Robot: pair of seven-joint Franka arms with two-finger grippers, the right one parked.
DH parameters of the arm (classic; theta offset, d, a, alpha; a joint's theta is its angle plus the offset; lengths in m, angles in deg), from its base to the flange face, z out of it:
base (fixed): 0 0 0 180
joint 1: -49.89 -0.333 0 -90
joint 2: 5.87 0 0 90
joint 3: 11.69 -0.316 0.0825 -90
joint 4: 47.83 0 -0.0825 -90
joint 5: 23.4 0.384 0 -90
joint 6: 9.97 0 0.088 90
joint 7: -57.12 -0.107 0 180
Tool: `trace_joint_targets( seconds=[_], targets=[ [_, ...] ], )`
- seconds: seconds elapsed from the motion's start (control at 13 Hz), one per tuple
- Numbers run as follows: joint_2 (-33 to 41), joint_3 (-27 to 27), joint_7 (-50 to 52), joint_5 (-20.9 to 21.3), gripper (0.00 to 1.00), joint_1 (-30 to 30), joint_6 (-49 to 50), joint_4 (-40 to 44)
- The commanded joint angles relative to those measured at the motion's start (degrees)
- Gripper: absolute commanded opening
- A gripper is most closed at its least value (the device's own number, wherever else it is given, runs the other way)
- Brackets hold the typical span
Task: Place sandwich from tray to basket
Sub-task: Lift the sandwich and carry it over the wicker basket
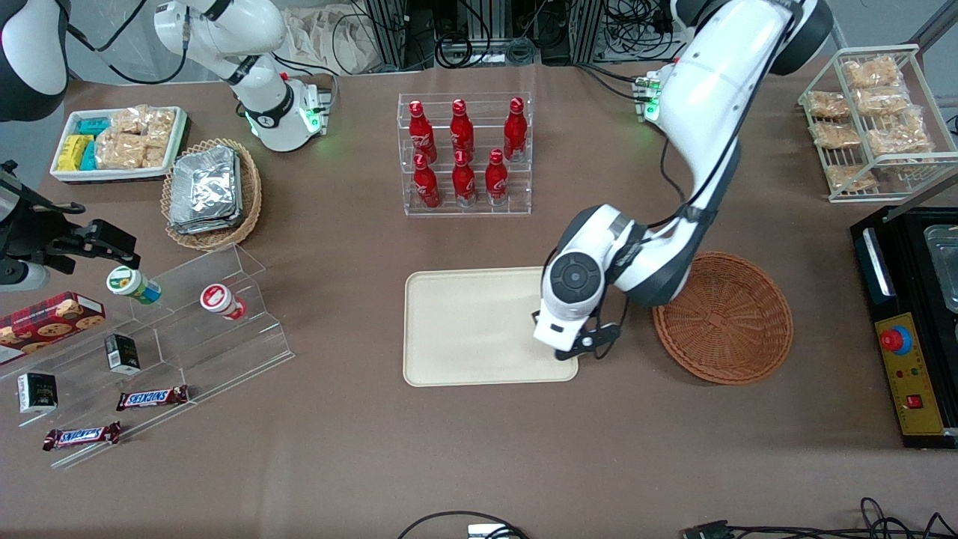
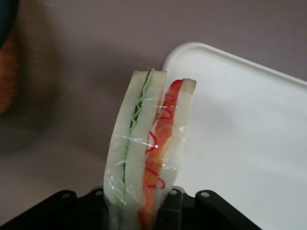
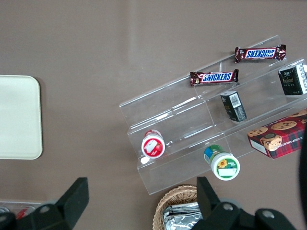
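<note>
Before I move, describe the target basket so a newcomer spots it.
Start at the cream tray; the gripper holds the sandwich near its edge. Beside it, toward the working arm's end, lies the round, reddish wicker basket. The other, paler wicker basket holds a foil bundle.

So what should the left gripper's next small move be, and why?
I'd shift the left gripper sideways, toward the working arm's end, until it is over the round wicker basket, before lowering. Its fingers hold the wrapped sandwich, but it hovers by the edge of the cream tray, with the basket beside that; releasing here would likely miss.
</note>
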Motion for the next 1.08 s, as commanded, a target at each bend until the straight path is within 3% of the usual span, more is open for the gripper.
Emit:
trace_joint_targets(
  seconds=[0.0, 0.31, 0.46, 0.69, 1.0],
  targets=[
    [9.68, 0.36, 1.77, 0.09, 0.05, -6.08, 2.88, -5.97],
    [22.86, 0.45, 1.77, -0.36, 0.07, -13.99, -0.80, -20.36],
    [27.10, 0.45, 1.77, -2.80, 0.07, -20.40, -3.54, -25.84],
    [26.51, 0.36, 1.15, -5.02, 0.12, -28.67, -4.24, -26.30],
    [20.63, 0.36, 1.24, -5.37, 0.13, -31.41, -8.38, -24.99]
  ],
)
